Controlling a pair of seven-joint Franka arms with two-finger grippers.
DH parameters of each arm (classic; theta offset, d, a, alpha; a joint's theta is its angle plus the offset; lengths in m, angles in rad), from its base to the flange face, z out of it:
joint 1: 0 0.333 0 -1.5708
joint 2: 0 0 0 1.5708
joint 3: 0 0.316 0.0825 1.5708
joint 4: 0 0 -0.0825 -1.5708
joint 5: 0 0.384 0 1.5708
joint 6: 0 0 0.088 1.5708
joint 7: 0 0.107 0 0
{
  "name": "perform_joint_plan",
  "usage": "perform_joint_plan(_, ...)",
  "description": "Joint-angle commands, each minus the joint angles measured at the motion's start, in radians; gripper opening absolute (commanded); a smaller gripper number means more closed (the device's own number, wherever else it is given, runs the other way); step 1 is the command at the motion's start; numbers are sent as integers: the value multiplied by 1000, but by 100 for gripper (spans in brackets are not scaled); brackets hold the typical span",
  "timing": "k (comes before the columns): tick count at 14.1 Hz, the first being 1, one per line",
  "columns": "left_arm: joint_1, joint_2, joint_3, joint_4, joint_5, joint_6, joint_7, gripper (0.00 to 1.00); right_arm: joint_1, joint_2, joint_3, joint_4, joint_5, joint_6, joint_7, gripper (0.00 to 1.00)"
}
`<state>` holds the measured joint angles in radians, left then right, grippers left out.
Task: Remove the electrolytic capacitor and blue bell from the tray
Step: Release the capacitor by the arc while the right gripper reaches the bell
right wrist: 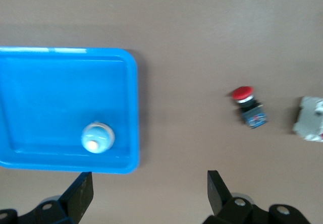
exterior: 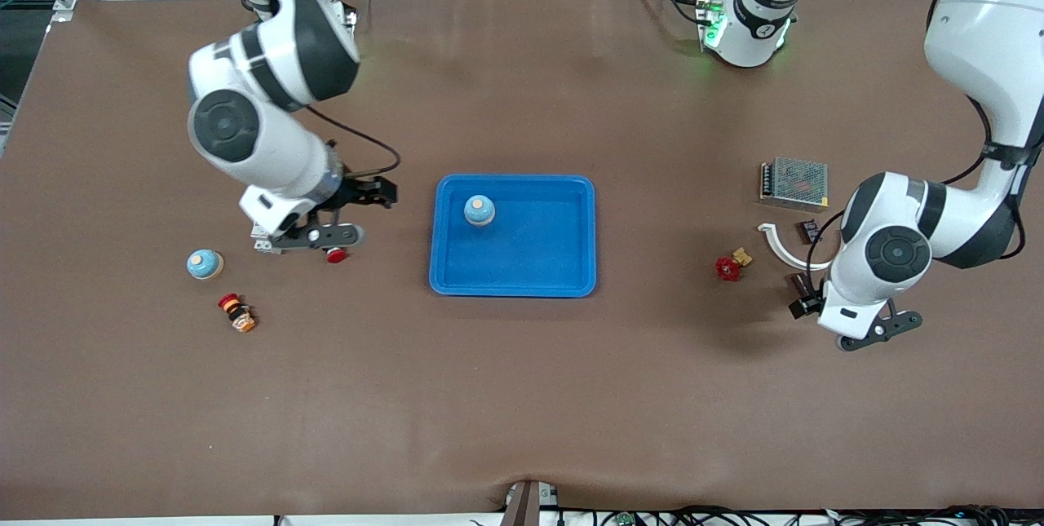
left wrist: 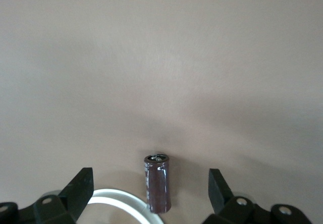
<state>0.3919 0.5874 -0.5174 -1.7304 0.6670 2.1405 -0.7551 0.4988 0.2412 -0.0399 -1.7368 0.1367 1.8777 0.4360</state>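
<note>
A dark brown capacitor (left wrist: 157, 183) lies on its side on the table between the fingers of my left gripper (left wrist: 151, 193), which is open and not touching it. In the front view this gripper (exterior: 803, 298) is low near the left arm's end of the table. One light blue bell (exterior: 479, 210) sits in the blue tray (exterior: 571, 281) and also shows in the right wrist view (right wrist: 98, 137). A second bell (exterior: 204, 264) stands on the table toward the right arm's end. My right gripper (exterior: 382, 192) is open and empty over the table beside the tray (right wrist: 128, 108).
A white curved piece (exterior: 783, 247) lies by the capacitor (left wrist: 116, 199). A metal power supply (exterior: 794, 182), a small dark part (exterior: 808, 230) and a red valve (exterior: 728, 267) lie near the left arm. A red push button (exterior: 336, 255) and another button (exterior: 236, 312) lie near the right arm.
</note>
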Motion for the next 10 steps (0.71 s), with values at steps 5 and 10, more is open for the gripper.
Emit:
perform_joint_plan(5, 10, -132, -36, 38, -99, -137, 187, 100, 168, 33, -15, -88, 3, 217, 263, 100)
perform_joint_plan(10, 10, -193, -35, 152, -243, -287, 353, 100, 221, 67, -15, -208, 3, 402, 294, 100)
